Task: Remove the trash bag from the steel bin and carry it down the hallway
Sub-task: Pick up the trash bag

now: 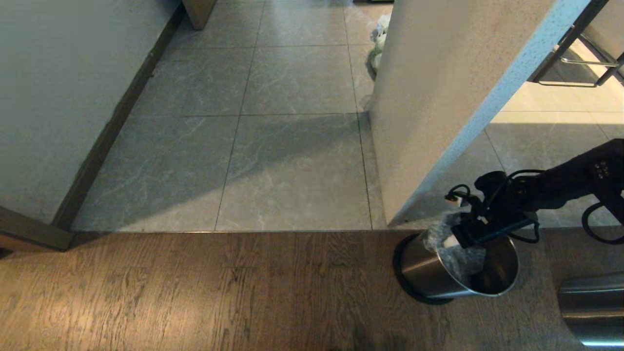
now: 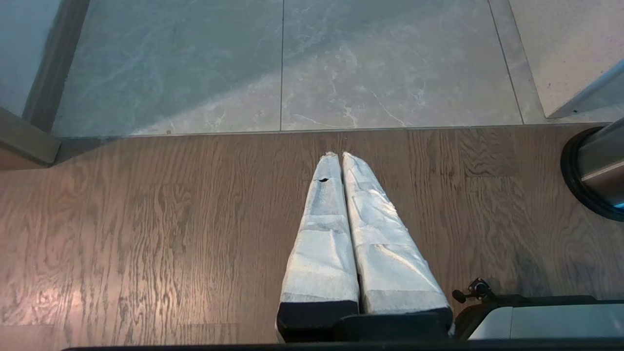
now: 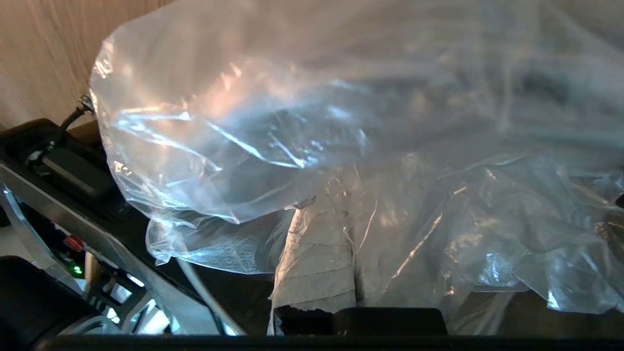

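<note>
While the left gripper (image 2: 340,158) hangs over the wooden floor (image 1: 195,292) with jaws pressed together, the right gripper (image 1: 456,239) pinches the trash bag (image 1: 451,253) at the steel bin (image 1: 429,273) rim.

clear crinkled trash bag (image 1: 451,251) (bunched) in steel bin (image 1: 429,273)

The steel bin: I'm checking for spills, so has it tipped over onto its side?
No, the steel bin stands upright on the wood floor, the trash bag inside.

Larger steel cylinder (image 1: 592,308) on wood floor (image 1: 195,292) (white-green bag (image 1: 379,41) beyond).
</note>
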